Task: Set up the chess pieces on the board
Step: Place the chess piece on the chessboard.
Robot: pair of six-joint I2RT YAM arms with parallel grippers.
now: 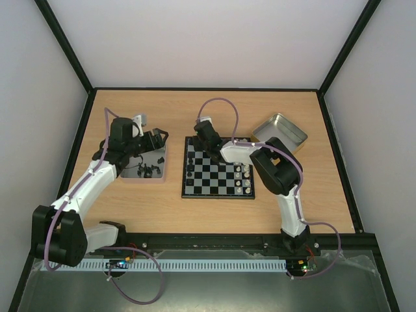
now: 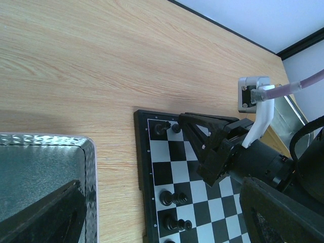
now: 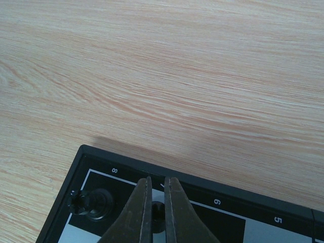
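The board (image 1: pixel 218 188) lies mid-table, with black chess pieces (image 1: pixel 190 170) along its left columns. My right gripper (image 1: pixel 197 144) is down at the board's far left corner. In the right wrist view its fingers (image 3: pixel 136 212) are shut on a small black piece (image 3: pixel 158 212) on the square beside the corner. Another black piece (image 3: pixel 91 202) stands on the corner square. My left gripper (image 1: pixel 158 138) hovers open over the far edge of the left tray (image 1: pixel 166 170), which holds more black pieces (image 1: pixel 148 170). The left wrist view shows its fingers (image 2: pixel 40 212) wide apart and empty.
Pale pieces (image 1: pixel 242 179) stand along the board's right columns. A second metal tray (image 1: pixel 279 133) sits tilted at the back right. Several black pieces (image 2: pixel 177 198) stand on the board's left edge, seen from the left wrist. Black frame rails border the table.
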